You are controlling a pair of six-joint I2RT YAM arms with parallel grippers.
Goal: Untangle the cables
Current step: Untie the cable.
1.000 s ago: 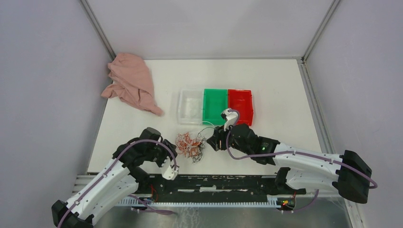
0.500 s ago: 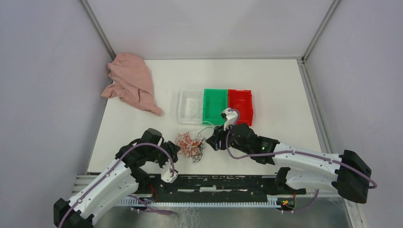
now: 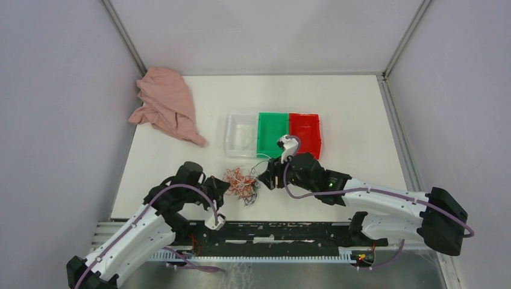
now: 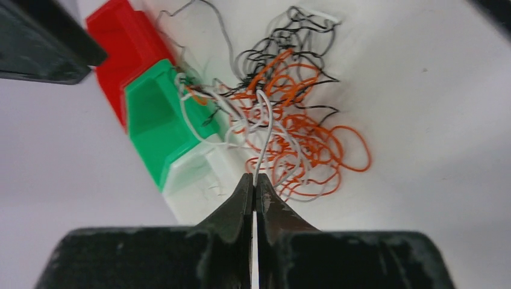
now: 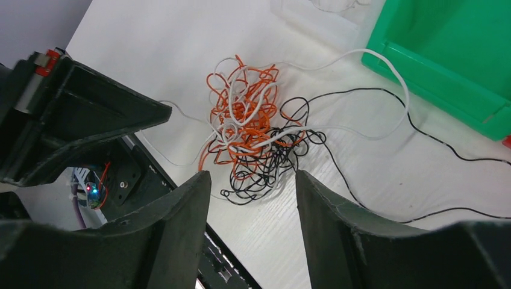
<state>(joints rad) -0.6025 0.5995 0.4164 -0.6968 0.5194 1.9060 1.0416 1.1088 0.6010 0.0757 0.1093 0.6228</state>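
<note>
The cables (image 3: 241, 183) are a small wad of orange, black and whitish wires lying on the white table just in front of the bins. In the left wrist view the cables (image 4: 289, 126) spread out ahead of my left gripper (image 4: 253, 179), which is shut on one whitish wire at the wad's left edge. My left gripper (image 3: 220, 186) touches the wad from the left. My right gripper (image 5: 250, 174) hovers open over the cables (image 5: 247, 120), with nothing between its fingers. From above, my right gripper (image 3: 266, 177) sits at the wad's right side.
A clear bin (image 3: 241, 135), a green bin (image 3: 272, 133) and a red bin (image 3: 304, 133) stand in a row behind the wad. A pink cloth (image 3: 167, 107) lies at the back left. Loose black and white strands trail toward the green bin (image 5: 446, 48).
My left gripper has moved in to the wad's left edge and shut on a whitish wire. My right gripper has shifted slightly left and stayed open.
</note>
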